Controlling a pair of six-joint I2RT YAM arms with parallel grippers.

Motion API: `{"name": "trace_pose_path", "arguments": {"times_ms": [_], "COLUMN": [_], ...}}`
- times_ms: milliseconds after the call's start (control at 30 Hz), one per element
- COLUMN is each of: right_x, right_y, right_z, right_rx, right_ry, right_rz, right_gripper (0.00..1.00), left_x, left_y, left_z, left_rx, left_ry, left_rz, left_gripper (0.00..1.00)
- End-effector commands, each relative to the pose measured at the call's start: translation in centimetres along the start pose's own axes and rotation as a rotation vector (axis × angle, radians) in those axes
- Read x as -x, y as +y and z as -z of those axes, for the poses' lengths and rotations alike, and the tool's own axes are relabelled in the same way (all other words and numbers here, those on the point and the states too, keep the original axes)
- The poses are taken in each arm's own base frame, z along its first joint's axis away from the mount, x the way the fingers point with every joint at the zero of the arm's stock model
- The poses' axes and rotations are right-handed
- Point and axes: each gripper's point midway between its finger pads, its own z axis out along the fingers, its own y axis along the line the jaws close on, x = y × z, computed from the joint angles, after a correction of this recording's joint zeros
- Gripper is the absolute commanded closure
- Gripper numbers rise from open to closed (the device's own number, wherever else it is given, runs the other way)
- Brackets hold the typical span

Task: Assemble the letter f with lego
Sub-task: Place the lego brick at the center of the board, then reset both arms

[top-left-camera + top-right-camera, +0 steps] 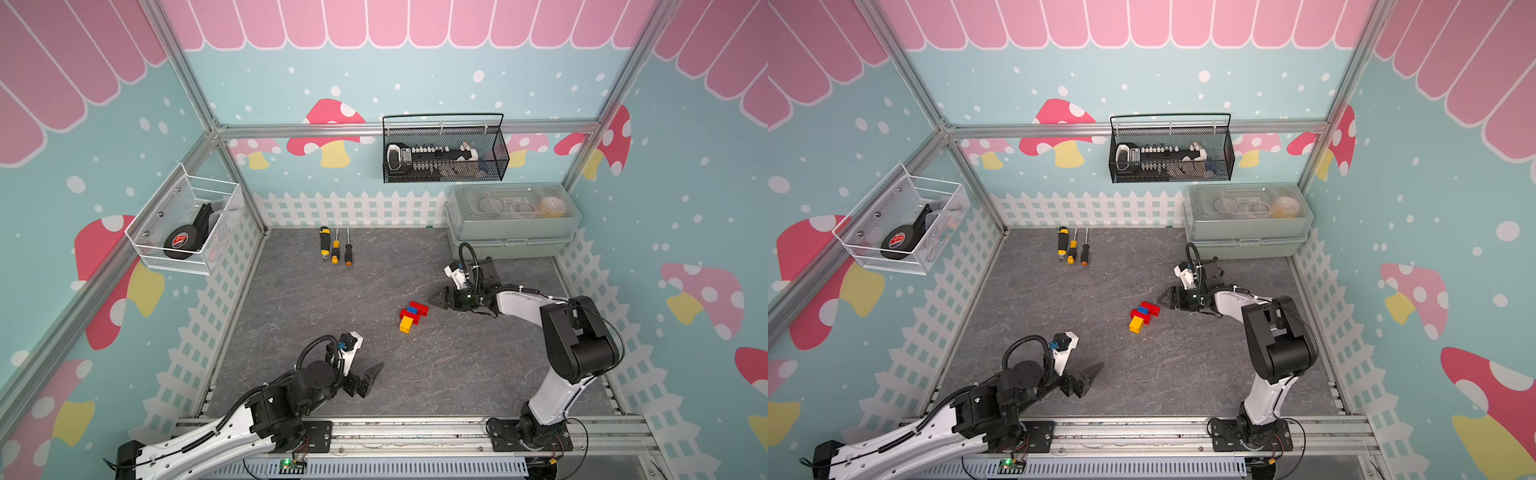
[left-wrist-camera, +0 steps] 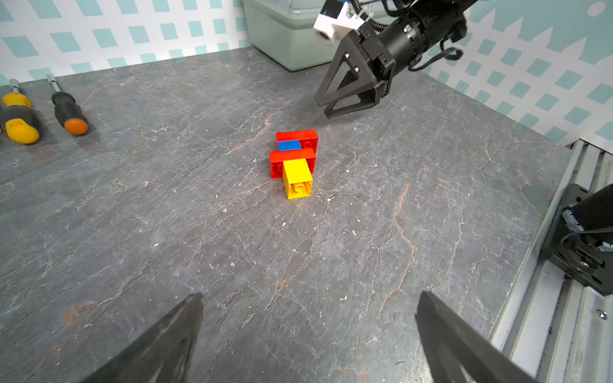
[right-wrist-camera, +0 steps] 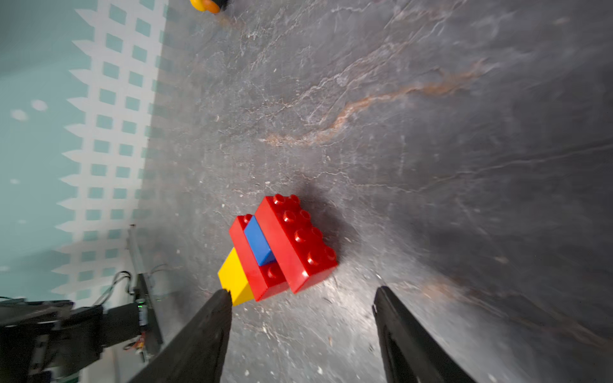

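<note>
Centrally on the grey tabletop (image 1: 332, 340) lies the letter f (image 1: 412, 316), flat on its side: two red bars with a blue brick between them and a yellow brick as the stem. In both top views the shape is small and its studs cannot be made out.

The right wrist view shows it close up, with studs plain on the outer red bar (image 3: 298, 242) and the blue brick (image 3: 260, 243) set behind it. There one fingertip (image 3: 222, 298) overlaps a corner of the yellow brick (image 3: 234, 280), so contact at that spot cannot be judged.

The right gripper (image 3: 302, 291) is released, jaws apart with nothing between them, just beside the shape. In a top view it is seen side-on and the gap is hidden. The left gripper (image 2: 310, 295) is likewise spread wide and empty, well apart from the shape; only its two tips enter the left wrist view.

Two screwdrivers (image 1: 336, 248) and a thicker yellow-and-black tool lie near the back wall. The left wrist view cuts the thicker tool off at its edge, and the right wrist view catches only an orange handle end. The contents of the lidded storage box (image 1: 513, 232) are blurred.
</note>
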Motion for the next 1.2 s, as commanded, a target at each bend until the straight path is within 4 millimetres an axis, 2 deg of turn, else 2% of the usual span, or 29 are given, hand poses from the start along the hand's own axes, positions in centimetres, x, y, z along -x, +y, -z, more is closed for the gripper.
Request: {"name": "trace_pose_path", "arguments": {"times_ms": [0,100,233,333,467,533,633,700,767,900,1033,1167], "right_x": [-1.5,0.2,2.5,4.1,5.7,6.4,7.0,7.1,7.2,7.5,7.4,6.6], "right_y": [-3.0,-2.7,-3.1,-4.1,-5.9,-7.2,-8.8,-10.1,-11.3,-11.8,-12.3,-12.8], "right_z": [1.9,3.9,7.5,10.4,13.1,14.4,15.7,16.2,16.5,18.1,18.9,19.1], "right_rx": [-0.207,-0.270,-0.408,-0.501,-0.570,-0.612,-0.649,-0.681,-0.708,-0.717,-0.721,-0.744], "right_ry": [0.052,-0.039,-0.188,-0.304,-0.434,-0.507,-0.594,-0.620,-0.648,-0.726,-0.746,-0.717], "right_rz": [0.084,0.183,0.328,0.369,0.386,0.377,0.387,0.388,0.377,0.382,0.356,0.350], "right_gripper": [0.03,0.01,0.01,0.01,0.01,0.01,0.01,0.01,0.01,0.01,0.01,0.01], "left_x": [0.8,1.9,6.2,9.3,11.2,11.6,11.2,10.1,8.9,6.4,4.5,4.9], "left_y": [0.7,1.5,3.3,5.7,11.0,14.0,18.0,21.0,23.0,25.2,26.4,27.2], "left_z": [-0.2,-0.5,-0.7,-0.6,-0.4,0.5,1.6,2.0,1.7,0.3,-1.3,-2.2], "left_rx": [0.054,0.128,0.288,0.422,0.541,0.617,0.733,0.829,0.893,1.011,1.040,1.058], "left_ry": [-0.016,-0.007,-0.090,-0.152,-0.211,-0.266,-0.305,-0.287,-0.270,-0.211,-0.178,-0.167], "left_rz": [-0.011,-0.059,-0.142,-0.144,-0.044,0.021,0.097,0.142,0.179,0.124,0.113,0.080], "left_gripper": [0.01,0.01,0.01,0.01,0.01,0.01,0.01,0.01,0.01,0.01,0.01,0.01]}}
